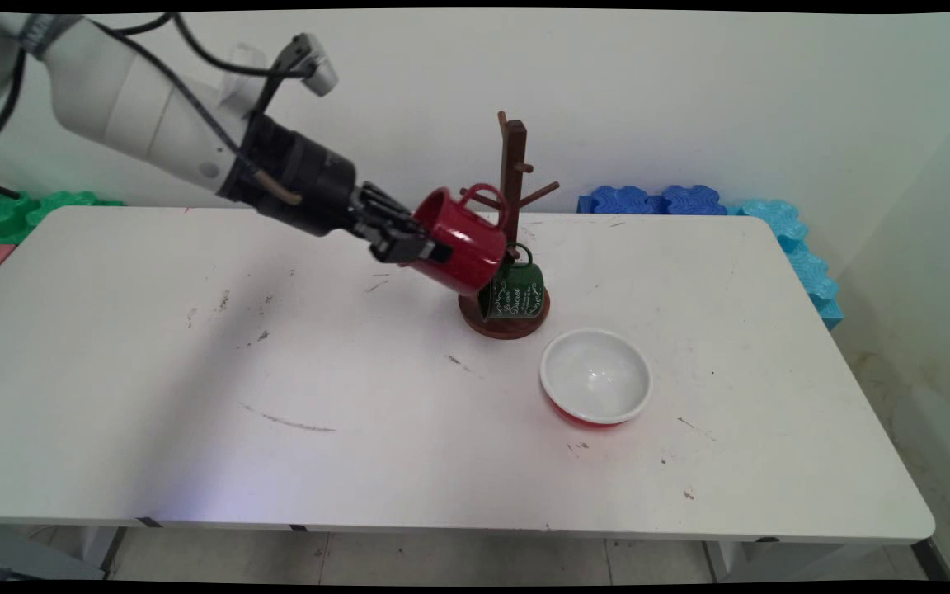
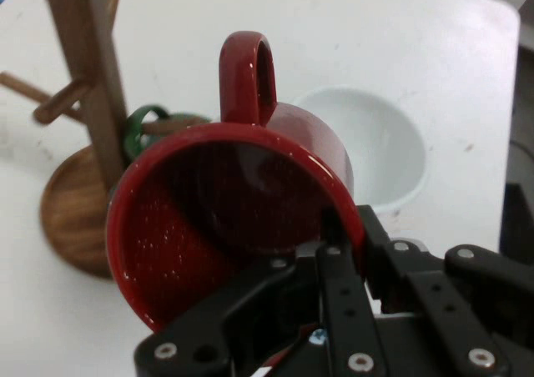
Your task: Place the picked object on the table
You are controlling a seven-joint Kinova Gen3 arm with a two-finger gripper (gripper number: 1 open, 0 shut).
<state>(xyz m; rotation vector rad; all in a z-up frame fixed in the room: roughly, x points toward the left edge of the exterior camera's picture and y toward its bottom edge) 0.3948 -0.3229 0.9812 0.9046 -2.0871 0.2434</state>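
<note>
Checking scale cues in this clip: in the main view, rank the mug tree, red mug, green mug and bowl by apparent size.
1. mug tree
2. bowl and red mug, held by the gripper: too alike to rank
3. green mug, partly hidden

The red mug (image 1: 460,239) hides part of the green mug (image 1: 516,290); the green mug's lettering is too small to read.

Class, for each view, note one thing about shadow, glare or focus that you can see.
Main view: the arm throws a soft grey shadow across the table at left, and the red mug carries a bright glare streak. Hand view: the mug rack and white bowl behind the mug look soft, and the mug's rim glints.
</note>
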